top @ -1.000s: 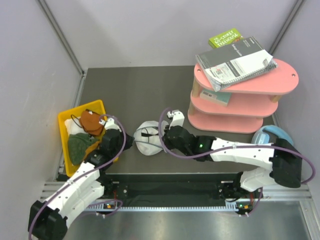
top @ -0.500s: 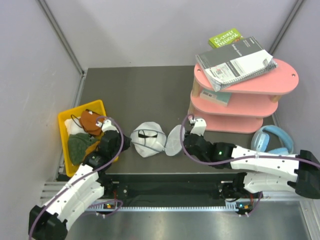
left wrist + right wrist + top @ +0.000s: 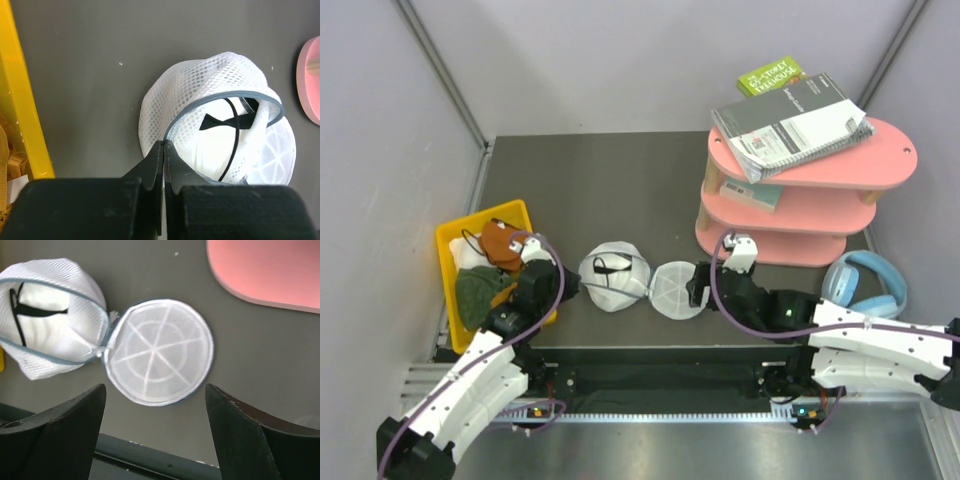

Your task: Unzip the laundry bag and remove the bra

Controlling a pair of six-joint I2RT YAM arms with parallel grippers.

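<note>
Laundry bag (image 3: 613, 278) unzipped, bra (image 3: 217, 121) inside, left jaws pinching bag rim, right jaws wide, empty

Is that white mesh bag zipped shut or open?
Open. The laundry bag has its round lid lying flat beside it, and the bra with dark straps shows inside.

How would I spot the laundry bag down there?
Find the yellow bin at the left of the table. Just right of it sits the laundry bag, a white mesh dome, its round flap lying open beside it. Only it is netting with a grey zipper rim.
</note>
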